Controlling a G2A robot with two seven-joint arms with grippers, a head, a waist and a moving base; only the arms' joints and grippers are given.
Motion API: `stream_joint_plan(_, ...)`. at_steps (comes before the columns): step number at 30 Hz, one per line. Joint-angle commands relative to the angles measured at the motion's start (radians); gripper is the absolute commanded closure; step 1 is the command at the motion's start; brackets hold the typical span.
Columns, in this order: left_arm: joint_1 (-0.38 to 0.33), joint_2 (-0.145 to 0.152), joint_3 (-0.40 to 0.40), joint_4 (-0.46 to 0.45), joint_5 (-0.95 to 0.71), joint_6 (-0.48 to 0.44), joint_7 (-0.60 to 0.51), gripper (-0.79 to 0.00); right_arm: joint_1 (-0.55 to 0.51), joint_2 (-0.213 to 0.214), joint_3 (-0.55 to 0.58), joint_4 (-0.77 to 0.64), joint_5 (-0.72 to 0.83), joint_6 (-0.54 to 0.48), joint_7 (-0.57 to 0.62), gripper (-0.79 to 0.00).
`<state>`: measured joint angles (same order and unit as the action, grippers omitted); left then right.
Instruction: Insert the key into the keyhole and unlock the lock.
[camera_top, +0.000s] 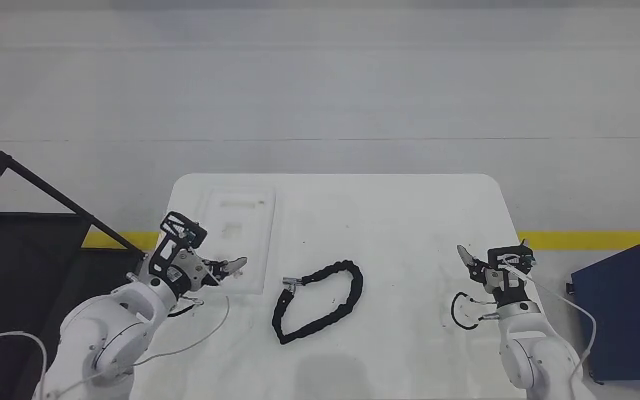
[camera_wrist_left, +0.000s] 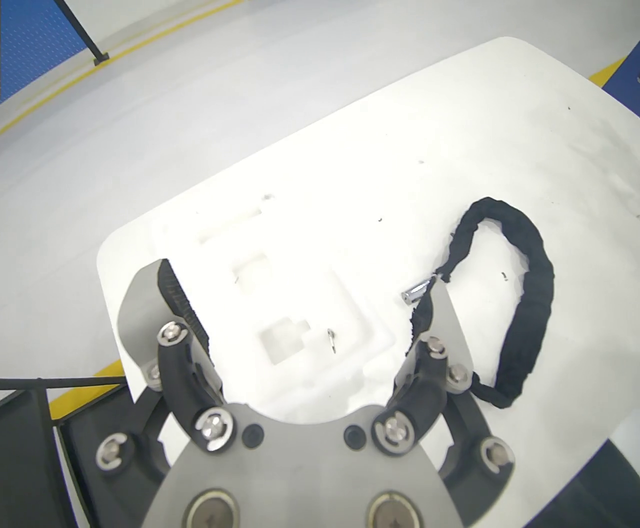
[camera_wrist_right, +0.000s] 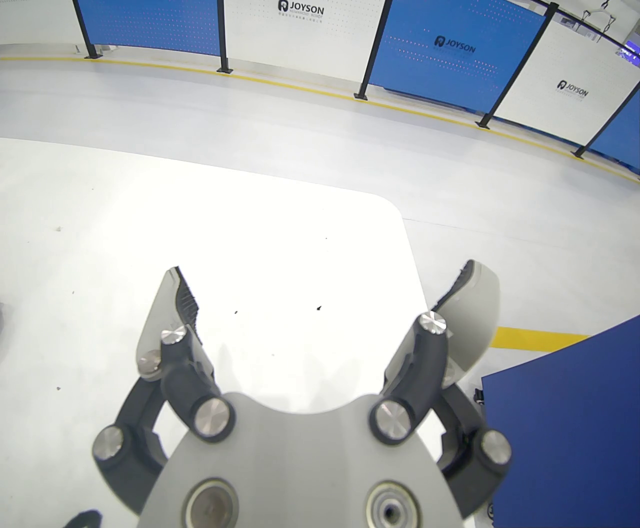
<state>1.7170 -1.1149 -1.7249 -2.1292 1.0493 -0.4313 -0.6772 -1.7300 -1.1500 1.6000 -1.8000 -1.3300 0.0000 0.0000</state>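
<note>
A black fabric-sleeved chain lock lies curled at the middle of the white table, its silver lock end pointing toward the white foam tray. In the left wrist view a small key lies in the foam tray among its recesses, and the chain with its silver end lies beside the tray. My left gripper stands open over the tray's near edge, holding nothing. My right gripper stands open above the table's right edge, far from the lock.
A dark blue box stands off the table's right side beside the right arm. A black cable loop hangs by the right wrist. A black frame runs past the table's left corner.
</note>
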Motion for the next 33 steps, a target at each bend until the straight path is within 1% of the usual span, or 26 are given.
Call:
stream_joint_plan(1, -0.006, 0.003, -0.003, -0.014, -0.049, -0.024, -0.042, -0.785, 0.0, 0.0, 0.0, 0.0, 0.0, 0.0, 0.0, -0.785)
stream_joint_plan(2, -0.009, 0.004, -0.008, -0.019, -0.054, -0.034, -0.049, -0.785, 0.0, 0.0, 0.0, 0.0, 0.0, 0.0, 0.0, -0.785)
stream_joint_plan(16, -0.009, 0.004, -0.008, -0.019, -0.054, -0.034, -0.049, -0.785, 0.0, 0.0, 0.0, 0.0, 0.0, 0.0, 0.0, -0.785)
stream_joint_plan(18, -0.018, 0.008, 0.003, -0.012, -0.006, -0.044, -0.081, -0.785, 0.0, 0.0, 0.0, 0.0, 0.0, 0.0, 0.0, -0.785)
stream_joint_plan(19, -0.025, 0.01, 0.019, 0.002, 0.001, -0.056, -0.125, -0.785, 0.0, 0.0, 0.0, 0.0, 0.0, 0.0, 0.0, -0.785)
stream_joint_plan(20, -0.042, 0.012, 0.033, 0.019, -0.027, -0.055, -0.196, -0.785, 0.0, 0.0, 0.0, 0.0, 0.0, 0.0, 0.0, -0.785)
stream_joint_plan(22, -0.097, 0.016, 0.053, 0.047, -0.131, -0.024, -0.359, -0.785, 0.0, 0.0, 0.0, 0.0, 0.0, 0.0, 0.0, -0.785)
stream_joint_plan(25, -0.208, 0.023, 0.075, 0.093, -0.269, 0.06, -0.583, -0.785, 0.0, 0.0, 0.0, 0.0, 0.0, 0.0, 0.0, -0.785)
stream_joint_plan(28, -0.319, 0.027, 0.115, 0.163, -0.422, 0.169, -0.794, -0.785, 0.0, 0.0, 0.0, 0.0, 0.0, 0.0, 0.0, -0.785)
stream_joint_plan(29, -0.356, 0.03, 0.129, 0.187, -0.445, 0.199, -0.856, -0.785, 0.0, 0.0, 0.0, 0.0, 0.0, 0.0, 0.0, -0.785)
stream_joint_plan(31, -0.408, 0.039, 0.18, 0.241, -0.464, 0.239, -0.859, -0.785, 0.0, 0.0, 0.0, 0.0, 0.0, 0.0, 0.0, -0.785)
stream_joint_plan(33, -0.45, 0.055, 0.234, 0.272, -0.431, 0.251, -0.859, -0.785, 0.0, 0.0, 0.0, 0.0, 0.0, 0.0, 0.0, -0.785)
